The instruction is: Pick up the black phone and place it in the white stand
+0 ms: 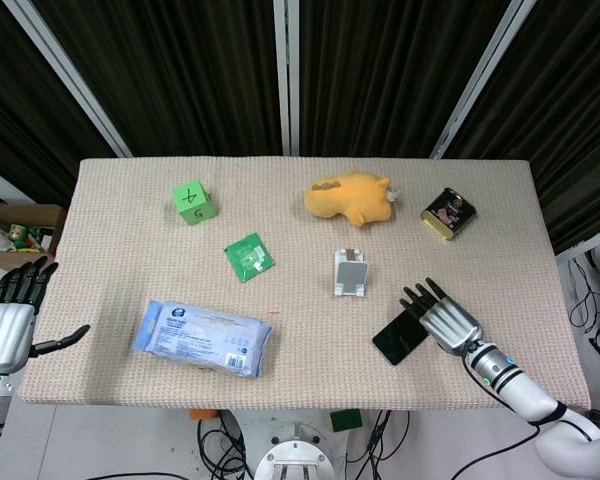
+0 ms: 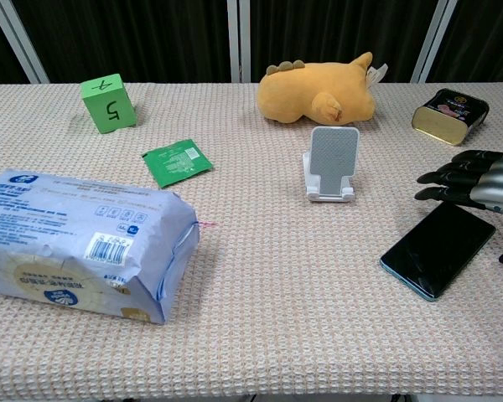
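Lying flat on the bench (image 1: 300, 175) near its front right, the black phone (image 1: 401, 336) sits at an angle, screen up, not yet in the white stand (image 1: 352, 274). Stand is upright just behind and to the left of the phone, nothing in its cradle; chest view shows its grey back panel and white foot.

Right hand (image 1: 442, 313) is right at the phone's right edge, fingers stretched out and apart, pointing toward the back-left. Head view has the fingertips over or touching the phone's far corner; chest view shows dark fingers (image 2: 453, 180) hovering just above the phone's back end, thumb tip low by the front right edge. Can't tell if there's real contact. Nothing gripped, so the hand reads as unclosed.

Left hand (image 1: 10, 320) is off the bench's left edge, well apart from everything, fingers up and spread, thumb out to the side, holding nothing.

Other stuff: blue wipes pack (image 1: 202, 338) front left; green sachet (image 1: 248, 256) mid-bench, left of the stand; green cube (image 1: 192, 201) back left w/ marker scribble on it; yellow plush toy (image 1: 350, 195) back centre, behind the stand; small dark tin (image 1: 448, 213) back right.
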Controlling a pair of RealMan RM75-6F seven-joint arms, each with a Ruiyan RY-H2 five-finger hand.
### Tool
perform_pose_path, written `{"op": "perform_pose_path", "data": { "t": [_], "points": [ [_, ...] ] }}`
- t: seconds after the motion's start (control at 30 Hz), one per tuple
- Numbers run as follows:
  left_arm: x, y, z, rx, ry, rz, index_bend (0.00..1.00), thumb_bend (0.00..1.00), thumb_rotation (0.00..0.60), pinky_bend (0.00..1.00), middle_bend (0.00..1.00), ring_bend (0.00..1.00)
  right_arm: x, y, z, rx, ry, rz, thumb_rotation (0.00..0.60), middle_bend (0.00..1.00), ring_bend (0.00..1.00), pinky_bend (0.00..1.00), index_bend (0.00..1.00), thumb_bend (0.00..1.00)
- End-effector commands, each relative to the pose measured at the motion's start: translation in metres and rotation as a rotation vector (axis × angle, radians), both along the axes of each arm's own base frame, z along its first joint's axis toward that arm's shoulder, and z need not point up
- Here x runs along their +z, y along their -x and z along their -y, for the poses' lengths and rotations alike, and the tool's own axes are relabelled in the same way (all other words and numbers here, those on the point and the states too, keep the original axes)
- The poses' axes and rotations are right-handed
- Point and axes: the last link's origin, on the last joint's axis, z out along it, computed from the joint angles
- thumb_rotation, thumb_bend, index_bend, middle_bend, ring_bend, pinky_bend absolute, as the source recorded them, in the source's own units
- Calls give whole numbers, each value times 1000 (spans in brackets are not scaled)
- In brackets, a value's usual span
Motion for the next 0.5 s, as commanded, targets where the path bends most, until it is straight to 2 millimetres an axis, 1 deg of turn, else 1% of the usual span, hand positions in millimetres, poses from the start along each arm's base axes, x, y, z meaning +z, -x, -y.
{"op": "perform_pose_path", "data": {
  "t": [0.03, 0.5],
  "points": [
    [0, 0, 0, 1, 0, 1, 66, 46, 123, 91, 8, 0, 0, 0, 0, 2, 0, 2, 600, 0, 0, 0, 0, 224],
    [1, 0, 0, 0, 1, 2, 66, 45, 147, 91, 8, 0, -9, -4, 2, -1, -10, 17, 600, 0, 0, 0, 0, 240]
  ]
}}
